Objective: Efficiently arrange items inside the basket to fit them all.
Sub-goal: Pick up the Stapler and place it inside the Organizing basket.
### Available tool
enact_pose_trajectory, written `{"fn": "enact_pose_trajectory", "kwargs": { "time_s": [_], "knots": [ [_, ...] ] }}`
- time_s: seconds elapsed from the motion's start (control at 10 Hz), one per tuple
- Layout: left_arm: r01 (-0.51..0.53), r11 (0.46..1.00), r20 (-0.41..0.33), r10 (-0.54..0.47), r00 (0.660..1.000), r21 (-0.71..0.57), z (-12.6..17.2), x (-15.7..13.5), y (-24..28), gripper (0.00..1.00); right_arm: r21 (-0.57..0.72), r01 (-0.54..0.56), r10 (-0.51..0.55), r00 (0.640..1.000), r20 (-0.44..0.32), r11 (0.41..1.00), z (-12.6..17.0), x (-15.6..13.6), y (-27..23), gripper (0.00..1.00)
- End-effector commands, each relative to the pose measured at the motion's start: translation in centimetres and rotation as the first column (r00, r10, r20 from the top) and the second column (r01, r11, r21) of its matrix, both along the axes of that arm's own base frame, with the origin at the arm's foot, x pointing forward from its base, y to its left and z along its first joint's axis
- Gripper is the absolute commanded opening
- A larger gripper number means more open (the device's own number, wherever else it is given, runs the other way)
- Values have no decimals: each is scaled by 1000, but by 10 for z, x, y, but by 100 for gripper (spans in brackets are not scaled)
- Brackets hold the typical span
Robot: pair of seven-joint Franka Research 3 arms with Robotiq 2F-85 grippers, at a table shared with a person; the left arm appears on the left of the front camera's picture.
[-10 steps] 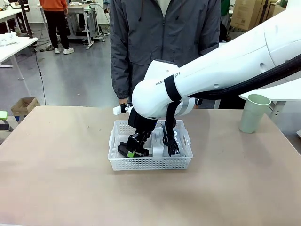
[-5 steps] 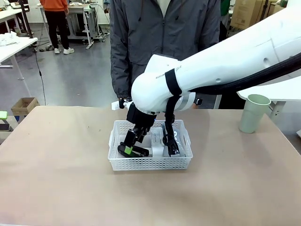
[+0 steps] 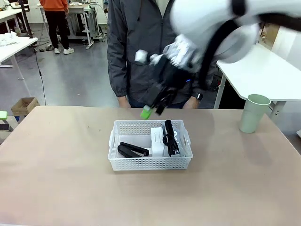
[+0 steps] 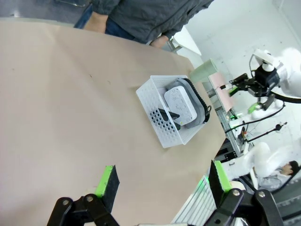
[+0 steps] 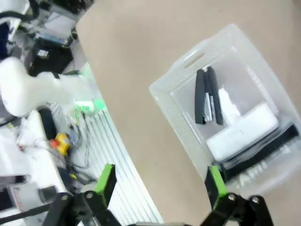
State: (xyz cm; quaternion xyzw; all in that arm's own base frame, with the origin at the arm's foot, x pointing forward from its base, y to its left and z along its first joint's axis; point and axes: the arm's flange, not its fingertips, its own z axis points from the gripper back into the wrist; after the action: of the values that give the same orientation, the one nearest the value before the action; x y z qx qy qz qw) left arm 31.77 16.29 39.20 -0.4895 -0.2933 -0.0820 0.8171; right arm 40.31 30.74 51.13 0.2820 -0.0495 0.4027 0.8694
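Hanging in the air above the basket's (image 3: 150, 164) far rim, the right claw (image 3: 153, 109) is motion-blurred in the front view. Its own camera shows the claw (image 5: 160, 184) with its green pads (image 5: 106, 181) spread wide apart and nothing between them, and the basket (image 5: 165, 89) lies below at 1 o'clock.

The left claw (image 4: 162, 180) is likewise apart and empty, over bare table (image 4: 61, 94), with the basket (image 4: 159, 123) off at 12 o'clock in its view.

The basket sits mid-table (image 3: 70, 188) in the front view.
- **Stapler** (image 3: 133, 150): lies flat on the 9 o'clock side of the basket.
- **Box** (image 3: 157, 138): sits in the middle, just beside the stapler.
- **Pouch** (image 3: 181, 141): fills the 3 o'clock side against the box, with its black strap (image 3: 170, 137) on top.

From the right wrist, the stapler (image 5: 208, 95), box (image 5: 242, 132) and pouch (image 5: 263, 157) line up the same way.

The cup (image 3: 254, 113) stands upright on the table at 3 o'clock from the basket, well apart from it and outside it. A person (image 3: 160, 47) stands at 12 o'clock, close to the table's far edge.
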Motion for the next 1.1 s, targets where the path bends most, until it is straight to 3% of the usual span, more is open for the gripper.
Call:
{"fn": "enact_pose_trajectory", "kwargs": {
  "time_s": [0.0, 0.3, 0.5, 0.7, 0.8, 1.0],
  "knots": [
    [4, 1000, -11, -4, 1000, -12, 3, -1, 0, 100, 149, 141, -141, 990, -10, 979, -2, -39, -97, 100],
    [4, 1000, -11, -4, 1000, -12, 3, -1, 0, 100, 349, 436, -384, 899, -209, 829, -16, -90, -225, 100],
    [4, 1000, -11, -4, 1000, -12, 3, -1, 0, 100, 527, 525, -452, 849, -273, 668, -43, -132, -303, 100],
    [4, 1000, -11, -4, 1000, -12, 3, -1, 0, 100, 529, 672, -564, 733, -380, 518, -84, -174, -358, 100],
    [4, 1000, -11, -4, 1000, -12, 3, -1, 0, 100, 502, 712, -569, 699, -434, 491, -109, -186, -368, 100],
    [4, 1000, -11, -4, 1000, -12, 3, -1, 0, 100, 518, 701, -557, 710, -432, 491, -153, -204, -375, 100]
  ]
}}
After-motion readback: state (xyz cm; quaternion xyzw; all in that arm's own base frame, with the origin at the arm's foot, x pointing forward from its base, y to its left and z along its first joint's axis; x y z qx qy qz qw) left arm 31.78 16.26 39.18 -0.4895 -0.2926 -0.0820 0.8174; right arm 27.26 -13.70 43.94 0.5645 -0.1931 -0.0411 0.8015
